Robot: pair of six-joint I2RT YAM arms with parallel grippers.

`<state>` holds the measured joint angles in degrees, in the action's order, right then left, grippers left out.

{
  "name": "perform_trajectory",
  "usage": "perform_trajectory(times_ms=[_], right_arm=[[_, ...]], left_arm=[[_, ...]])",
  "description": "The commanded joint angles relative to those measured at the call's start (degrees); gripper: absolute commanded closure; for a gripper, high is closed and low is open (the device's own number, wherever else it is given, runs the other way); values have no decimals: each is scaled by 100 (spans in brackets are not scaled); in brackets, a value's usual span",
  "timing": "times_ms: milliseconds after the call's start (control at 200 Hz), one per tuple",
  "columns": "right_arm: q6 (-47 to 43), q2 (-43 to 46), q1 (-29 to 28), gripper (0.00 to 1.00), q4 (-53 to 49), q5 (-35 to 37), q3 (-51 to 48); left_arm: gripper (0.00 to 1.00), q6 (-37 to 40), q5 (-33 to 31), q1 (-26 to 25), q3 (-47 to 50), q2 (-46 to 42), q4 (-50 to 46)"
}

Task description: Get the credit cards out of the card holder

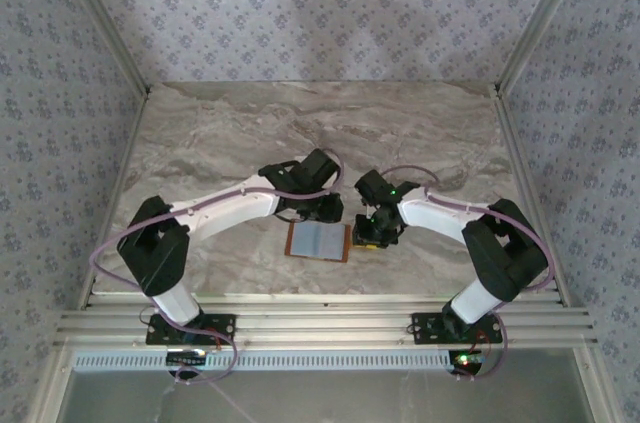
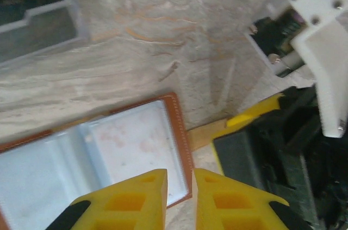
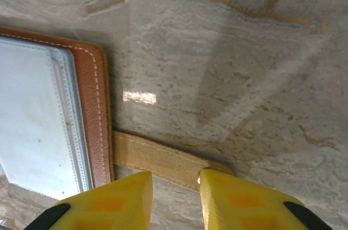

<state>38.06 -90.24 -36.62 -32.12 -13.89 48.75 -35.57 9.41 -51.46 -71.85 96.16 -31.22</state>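
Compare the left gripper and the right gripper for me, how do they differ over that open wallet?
The left gripper hangs over the card holder's brown stitched rim, while the right gripper hangs over its side tab, just off the holder. The left gripper's fingers stand closer together than the right gripper's. Shared: both have yellow fingers, jaws apart with nothing gripped, near the holder's same edge.

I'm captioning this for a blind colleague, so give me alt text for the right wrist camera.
An open orange-brown card holder lies flat on a marble table, grey-blue lining up, its tan side tab sticking out sideways. The right arm's yellow fingers stand slightly apart at the tab's end.
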Motion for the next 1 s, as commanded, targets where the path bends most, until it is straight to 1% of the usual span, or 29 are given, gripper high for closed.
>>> perform_trajectory(times_ms=[0, 55, 110, 135, 220, 375, 475, 585, 720, 835, 994], right_arm=[[-66, -56, 64, 69, 87, -64, -76], [-77, -64, 80, 69, 93, -67, -93], [-87, -56, 87, 70, 109, -67, -106], [-83, -53, 100, 70, 106, -69, -116], [-83, -40, 108, 71, 125, -81, -138], [-85, -47, 113, 71, 124, -83, -124], [-86, -29, 113, 71, 113, -87, -124], [-85, -13, 119, 72, 109, -86, -129], [-74, -47, 120, 72, 100, -83, -95], [-67, -58, 120, 72, 93, -82, -92], [-66, -65, 123, 72, 78, -64, -95]], left_arm=[[81, -486, 59, 26, 54, 102, 171], [81, -694, 245, 40, 249, 88, 493], [82, -840, 424, 39, 277, 182, 594], [83, -879, 499, 29, 257, 242, 592], [91, -949, 606, -12, 173, 458, 470], [95, -1144, 744, -23, 134, 770, 410], [95, -1157, 812, -22, 59, 965, 283], [95, -1225, 1168, -22, 67, 1146, 446], [95, -1242, 1244, -40, 58, 1307, 372], [95, -1200, 1209, -40, 32, 1377, 218], [90, -1013, 997, -39, -20, 1414, -160]])
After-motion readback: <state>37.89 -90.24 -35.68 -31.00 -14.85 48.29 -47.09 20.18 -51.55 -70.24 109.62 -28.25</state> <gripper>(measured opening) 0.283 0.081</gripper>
